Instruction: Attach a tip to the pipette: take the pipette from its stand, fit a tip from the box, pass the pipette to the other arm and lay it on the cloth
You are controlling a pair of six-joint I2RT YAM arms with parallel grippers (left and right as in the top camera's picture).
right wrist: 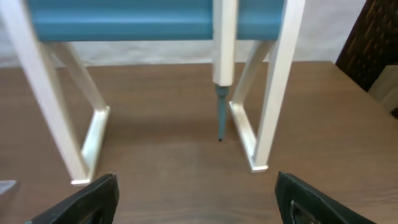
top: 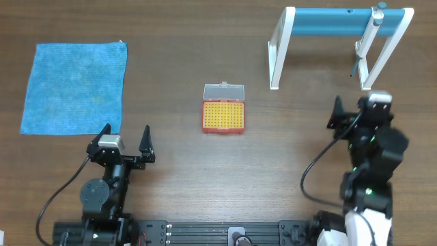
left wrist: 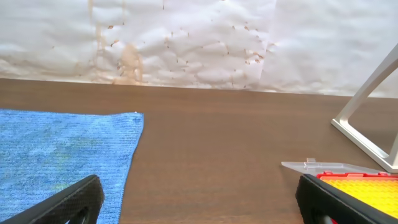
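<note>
Pipette (right wrist: 224, 56) hangs from its stand (right wrist: 124, 18) before the spread claw (right wrist: 194, 190).

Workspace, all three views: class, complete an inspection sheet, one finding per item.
Surface: brown wood-grain table.
Job's things: pipette hanging on its stand; tip box at the centre, lid open; blue cloth flat at the left.
Clutter: nothing seen.
Grippers: left gripper open, near the cloth; right gripper open, facing the pipette.
Cables: left cable and right cable, black, beside their arms.
Surroundings: crinkled white wall covering behind the table.
</note>
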